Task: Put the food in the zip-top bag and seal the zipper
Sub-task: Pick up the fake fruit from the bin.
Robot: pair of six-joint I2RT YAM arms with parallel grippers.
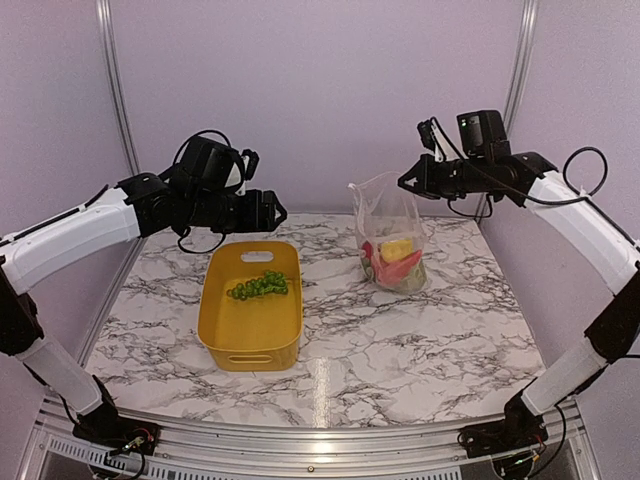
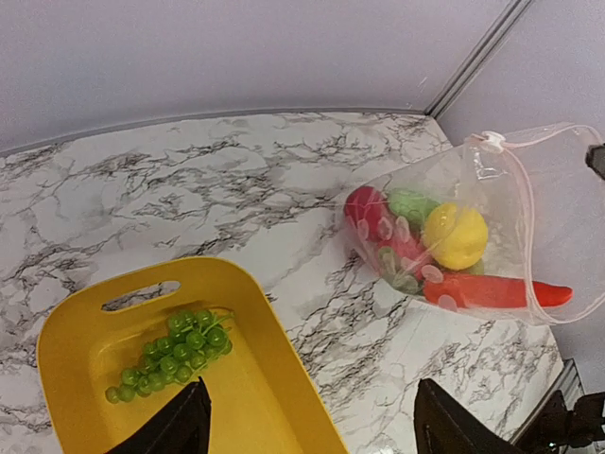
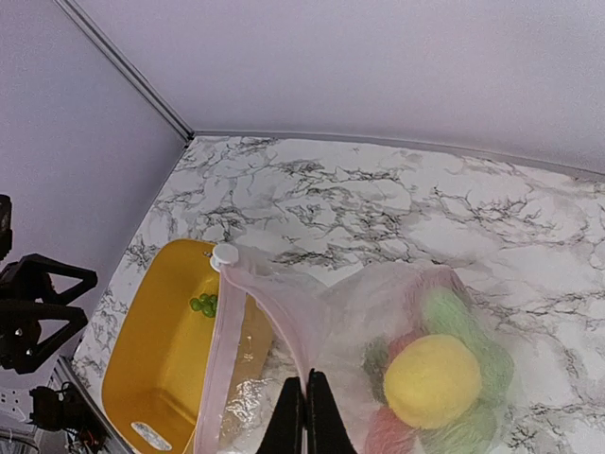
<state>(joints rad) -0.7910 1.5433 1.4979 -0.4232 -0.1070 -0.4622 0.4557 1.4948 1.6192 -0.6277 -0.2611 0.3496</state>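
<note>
The clear zip-top bag point(image 1: 392, 235) stands on the table, mouth up and open, holding a yellow lemon point(image 1: 397, 247), red and green food. My right gripper point(image 1: 408, 182) is shut on the bag's upper rim point(image 3: 304, 374) and holds it up. The zipper strip point(image 3: 219, 364) with its white slider point(image 3: 225, 254) runs along the open mouth. A green grape bunch point(image 1: 261, 286) lies in the yellow bin point(image 1: 222, 332). My left gripper point(image 1: 277, 212) is open and empty, above the bin's far end; in the left wrist view the bin point(image 2: 255, 397) and grapes point(image 2: 175, 355) lie mostly left of the gap between its fingertips.
The marble table point(image 1: 420, 340) ends at a metal rail at the near edge. Pale lavender walls with metal posts point(image 1: 115, 90) close the back and sides. The bin sits left of the bag with a gap of bare marble between them.
</note>
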